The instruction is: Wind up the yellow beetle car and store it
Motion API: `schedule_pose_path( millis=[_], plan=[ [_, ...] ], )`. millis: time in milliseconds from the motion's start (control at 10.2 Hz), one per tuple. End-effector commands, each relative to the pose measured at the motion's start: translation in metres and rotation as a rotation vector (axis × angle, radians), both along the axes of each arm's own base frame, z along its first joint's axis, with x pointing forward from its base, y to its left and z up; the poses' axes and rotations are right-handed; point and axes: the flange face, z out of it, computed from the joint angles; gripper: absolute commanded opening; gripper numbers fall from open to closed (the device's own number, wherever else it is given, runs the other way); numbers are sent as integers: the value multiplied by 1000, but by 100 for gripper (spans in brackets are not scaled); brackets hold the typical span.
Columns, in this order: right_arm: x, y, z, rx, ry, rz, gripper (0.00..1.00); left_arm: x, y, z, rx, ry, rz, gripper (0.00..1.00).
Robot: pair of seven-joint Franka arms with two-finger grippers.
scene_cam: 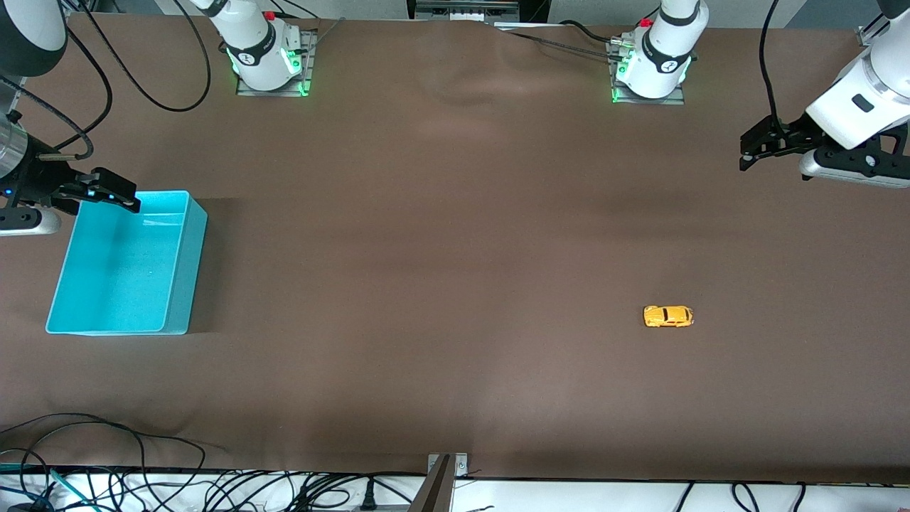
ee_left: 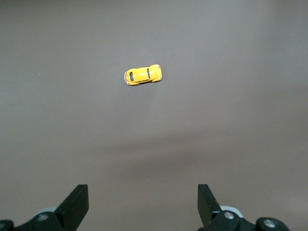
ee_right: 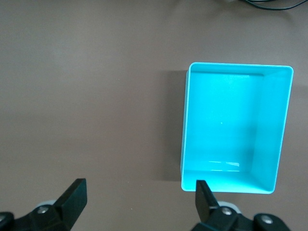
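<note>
The yellow beetle car (scene_cam: 668,316) (ee_left: 143,75) stands on its wheels on the brown table, toward the left arm's end and nearer the front camera than the arm bases. My left gripper (scene_cam: 755,146) (ee_left: 143,204) hangs open and empty in the air above the table at that end, well apart from the car. My right gripper (scene_cam: 110,190) (ee_right: 139,202) is open and empty, up over the rim of the turquoise bin (scene_cam: 178,284) (ee_right: 185,125) at the right arm's end. The bin holds nothing.
Both arm bases (scene_cam: 266,60) (scene_cam: 650,67) stand along the table's edge farthest from the front camera. Loose cables (scene_cam: 142,483) and a metal bracket (scene_cam: 444,476) lie along the edge nearest that camera. Brown cloth (scene_cam: 426,249) stretches between car and bin.
</note>
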Motion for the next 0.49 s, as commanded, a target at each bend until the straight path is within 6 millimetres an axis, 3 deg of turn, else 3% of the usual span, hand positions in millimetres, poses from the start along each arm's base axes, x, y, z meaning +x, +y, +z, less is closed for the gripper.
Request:
schedule_pose_path(
  millis=[0,393],
  plan=[
    [-5,1,14,14,-5,-2,100,4,-1,5,-2,9,3,100],
    [-20,0,22,10,55,-5,100,4,-1,5,-3,9,3,100]
  ],
)
